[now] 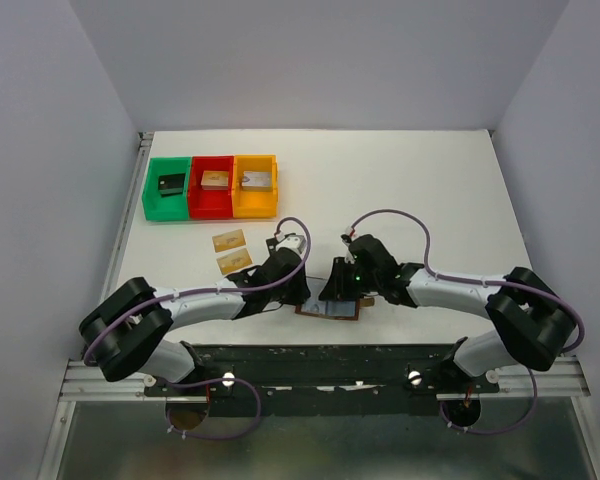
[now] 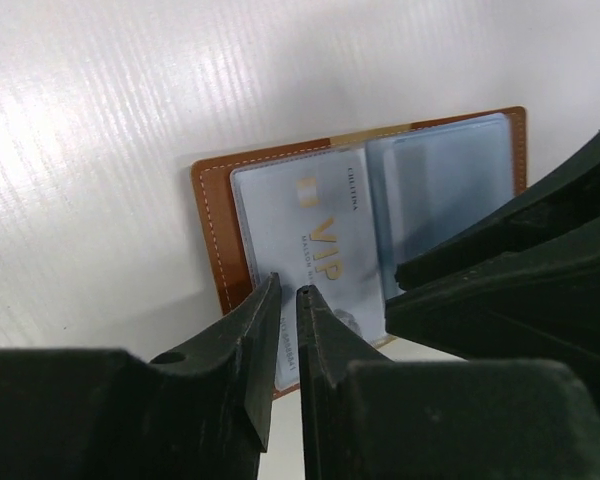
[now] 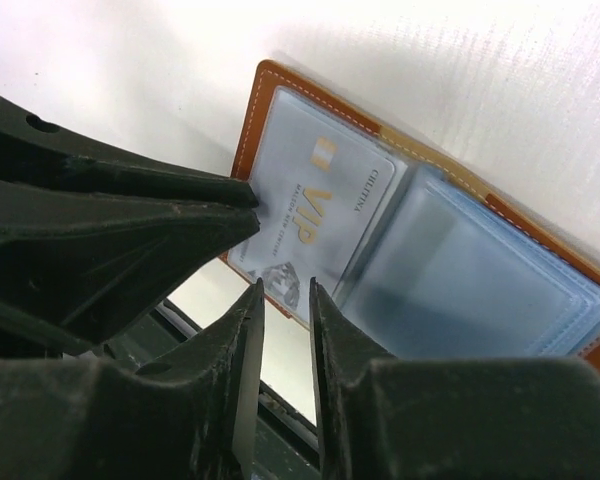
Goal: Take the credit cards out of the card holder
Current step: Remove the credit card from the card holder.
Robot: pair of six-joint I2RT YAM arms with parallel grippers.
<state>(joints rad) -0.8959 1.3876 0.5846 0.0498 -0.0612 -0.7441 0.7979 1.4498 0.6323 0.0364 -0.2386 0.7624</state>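
Note:
The card holder [image 1: 342, 312], a brown leather wallet, lies open near the table's front edge, between both arms. A whitish card [image 2: 315, 240] printed "VIP" sits in its left clear pocket [image 3: 315, 205]. The right pockets [image 3: 460, 280] look pale blue, and I cannot tell what is in them. My left gripper [image 2: 288, 285] hangs over the VIP card's left edge, its jaws a narrow slit apart with nothing between them. My right gripper [image 3: 285, 287] stands close beside it over the card's right edge, slightly open and empty. Two tan-gold cards [image 1: 229, 241] [image 1: 236, 261] lie loose on the table.
Green [image 1: 166, 187], red [image 1: 212, 185] and orange [image 1: 255, 185] bins stand at the back left, each with a small block inside. The table's front edge and the black mounting rail [image 1: 320, 360] run just below the wallet. The two grippers crowd each other.

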